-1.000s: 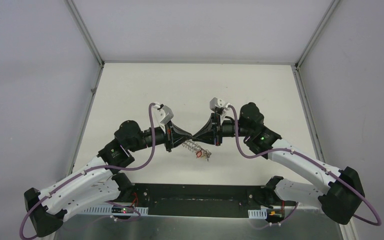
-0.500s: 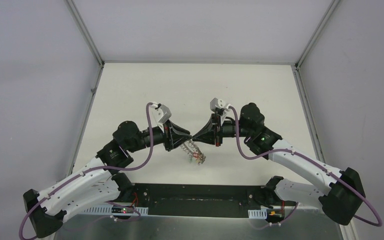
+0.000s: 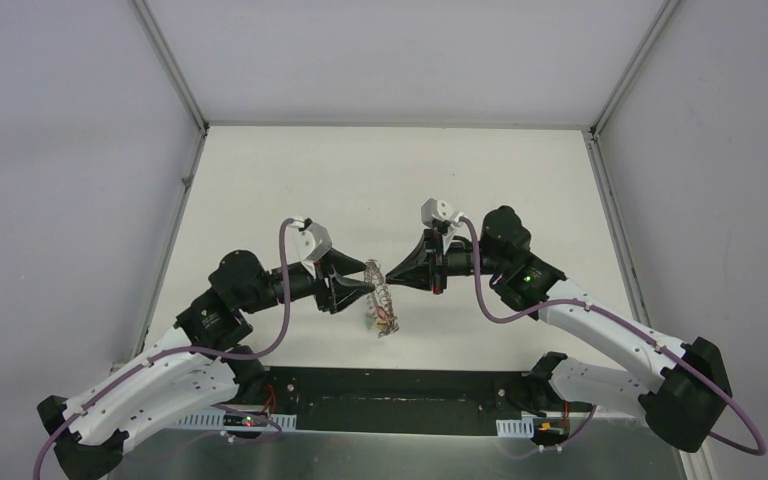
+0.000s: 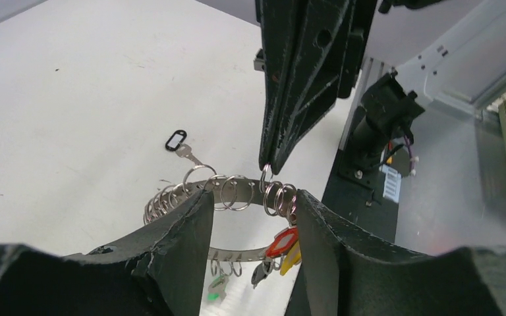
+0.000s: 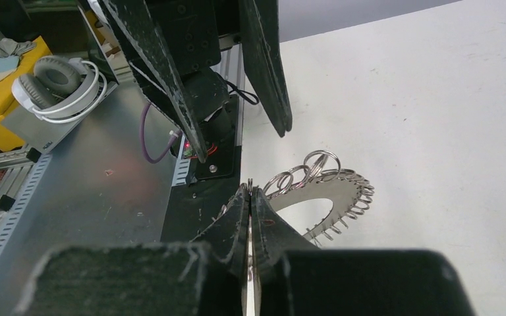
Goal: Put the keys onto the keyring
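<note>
The left hand point(image 3: 368, 289) reaches in from the left with its fingers point(image 4: 178, 243) half spread and gripping nothing. In its wrist view the fingers stand on either side of the keyring point(image 4: 237, 195); whether they touch it cannot be told. The keyring is held up off the surface point(image 3: 290, 190), near its middle, standing on edge between the two hands. The small loops point(image 5: 319, 160) along its outer edge are fanned out. The black-tagged key point(image 4: 178, 141) lies flat on the surface beyond the keyring and apart from it, on no loop. The green-tagged key point(image 4: 213, 290) hangs below the keyring's lower edge. To its right a red tag point(image 4: 282, 241) and a yellow tag point(image 4: 292, 254) hang just beside each other. The right hand point(image 5: 250, 191) comes in from the right, its fingers pinched together on one loop at the keyring's upper edge, so that the keyring hangs from that grip.
</note>
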Robot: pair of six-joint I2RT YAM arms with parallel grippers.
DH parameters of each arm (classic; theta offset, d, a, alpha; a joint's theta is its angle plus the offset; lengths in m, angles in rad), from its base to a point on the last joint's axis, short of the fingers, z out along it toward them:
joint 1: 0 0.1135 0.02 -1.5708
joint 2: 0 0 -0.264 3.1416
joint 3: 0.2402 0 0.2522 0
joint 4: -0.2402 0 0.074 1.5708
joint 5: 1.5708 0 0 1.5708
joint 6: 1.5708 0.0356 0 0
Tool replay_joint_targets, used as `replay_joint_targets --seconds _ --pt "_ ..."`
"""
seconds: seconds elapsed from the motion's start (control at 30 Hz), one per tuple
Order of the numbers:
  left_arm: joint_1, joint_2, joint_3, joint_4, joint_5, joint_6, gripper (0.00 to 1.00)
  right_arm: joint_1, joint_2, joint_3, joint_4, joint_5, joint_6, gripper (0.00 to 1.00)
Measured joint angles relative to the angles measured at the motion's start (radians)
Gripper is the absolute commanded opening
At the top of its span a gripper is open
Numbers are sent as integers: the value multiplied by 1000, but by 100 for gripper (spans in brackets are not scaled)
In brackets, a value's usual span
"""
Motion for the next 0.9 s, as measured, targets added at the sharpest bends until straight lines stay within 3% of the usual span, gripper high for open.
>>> replay_joint_targets --seconds 0.33,0.67,0.9 --pt "0 74 48 -77 156 195 37 0 -9 0 0 -77 -39 0" --pt "0 156 90 -84 233 229 23 0 -12 0 -1 -103 -49 0" --pt "0 167 90 -56 248 211 27 0 -12 0 -1 -102 -49 0"
